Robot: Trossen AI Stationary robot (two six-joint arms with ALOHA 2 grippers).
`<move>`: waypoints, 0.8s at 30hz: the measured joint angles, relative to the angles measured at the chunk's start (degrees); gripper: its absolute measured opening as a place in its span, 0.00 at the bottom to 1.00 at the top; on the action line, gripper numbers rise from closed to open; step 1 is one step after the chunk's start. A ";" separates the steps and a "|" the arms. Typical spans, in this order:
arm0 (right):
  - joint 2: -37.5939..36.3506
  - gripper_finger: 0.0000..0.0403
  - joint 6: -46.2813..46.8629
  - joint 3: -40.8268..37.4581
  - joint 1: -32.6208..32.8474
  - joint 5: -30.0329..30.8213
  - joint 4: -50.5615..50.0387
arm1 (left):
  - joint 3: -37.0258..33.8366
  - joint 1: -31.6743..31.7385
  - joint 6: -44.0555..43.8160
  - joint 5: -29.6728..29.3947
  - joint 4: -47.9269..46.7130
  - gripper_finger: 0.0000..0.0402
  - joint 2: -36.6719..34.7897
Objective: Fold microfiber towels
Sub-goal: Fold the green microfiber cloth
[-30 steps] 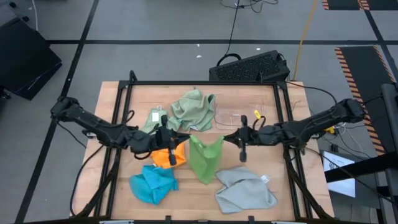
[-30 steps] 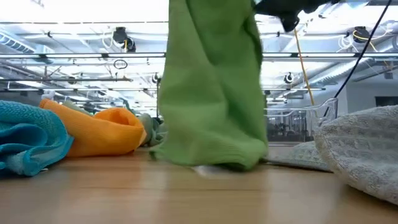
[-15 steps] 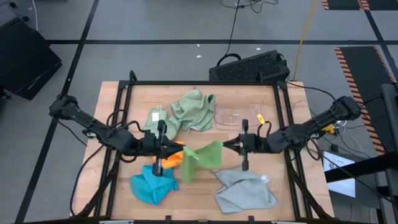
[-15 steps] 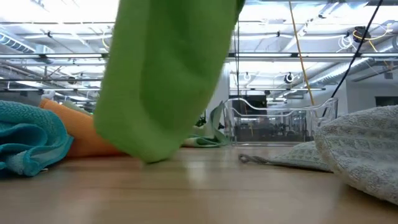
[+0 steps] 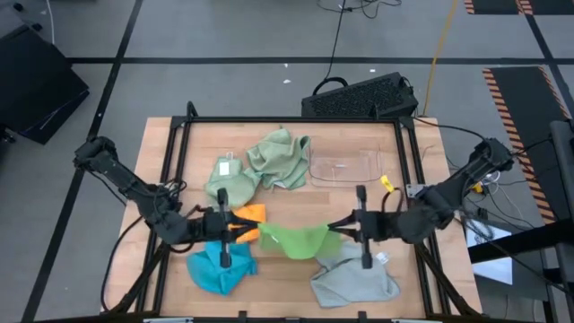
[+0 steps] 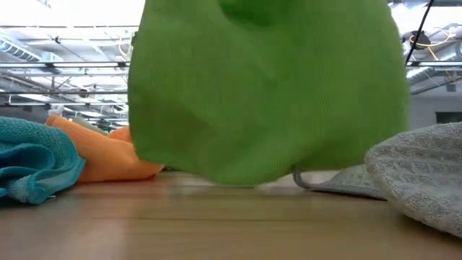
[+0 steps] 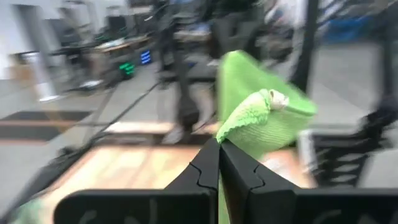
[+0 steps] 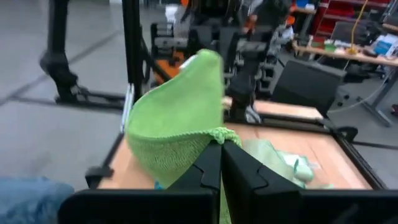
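Observation:
The bright green towel (image 5: 294, 240) hangs spread between my two grippers near the table's middle front; it fills the low view (image 6: 267, 87). My left gripper (image 5: 257, 235) is shut on its left corner, my right gripper (image 5: 333, 229) on its right corner. The orange towel (image 5: 248, 215) and the blue towel (image 5: 220, 267) lie on the table at the left. The grey towel (image 5: 354, 280) lies at the front right. Two pale sage towels (image 5: 282, 160) (image 5: 229, 184) lie crumpled farther back. My left gripper pinches a top corner of the green towel (image 7: 249, 119) between its two shut fingers, coming level from the table's left. The towel hangs below and sags toward the other gripper. My right gripper pinches the towel's other top corner at its stitched edge (image 8: 210, 134) between its two shut fingers, coming level from the table's right. The towel hangs slack below, its lower edge (image 6: 238, 177) close to the table; whether it touches, I cannot tell.
A clear shallow tray (image 5: 345, 167) stands at the back right of the table. A dark keyboard-like case (image 5: 363, 97) lies beyond the far edge. Bare wood shows in front of the green towel (image 6: 231, 224).
Both grippers have gone toward the table's near edge, holding the green towel. The towel, first hanging as a narrow bunch, has swung forward and spread out broadside between the two grippers, closer to the low camera.

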 joint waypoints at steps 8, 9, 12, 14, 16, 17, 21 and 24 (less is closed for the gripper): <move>2.96 0.00 6.80 -6.99 -5.48 -2.30 -0.20 | 0.00 3.88 -21.34 -2.46 -22.64 0.02 0.64; 3.01 0.00 8.36 -8.37 -6.20 -4.09 -0.02 | 0.00 4.14 -23.51 -0.54 -24.20 0.03 1.11; 2.93 0.00 12.09 -12.77 -7.83 -9.67 3.69 | 0.00 4.35 -26.59 6.41 -25.57 0.05 3.17; 2.89 0.00 13.68 -15.72 -8.52 -13.96 6.43 | 0.00 4.26 -26.91 11.69 -25.13 0.05 5.13; 2.94 0.00 14.97 -18.39 -8.83 -17.82 9.43 | 0.00 3.95 -26.94 15.51 -24.12 0.04 7.26; 2.92 0.00 15.76 -19.59 -8.94 -19.41 10.55 | 0.00 3.76 -26.96 16.51 -23.54 0.03 8.39; 2.89 0.00 19.48 -24.39 -9.09 -24.10 15.68 | 0.00 2.97 -27.81 19.70 -21.86 0.01 12.73; 2.90 0.00 22.73 -28.31 -8.82 -25.66 20.57 | 0.00 2.33 -28.91 21.00 -21.77 0.02 16.03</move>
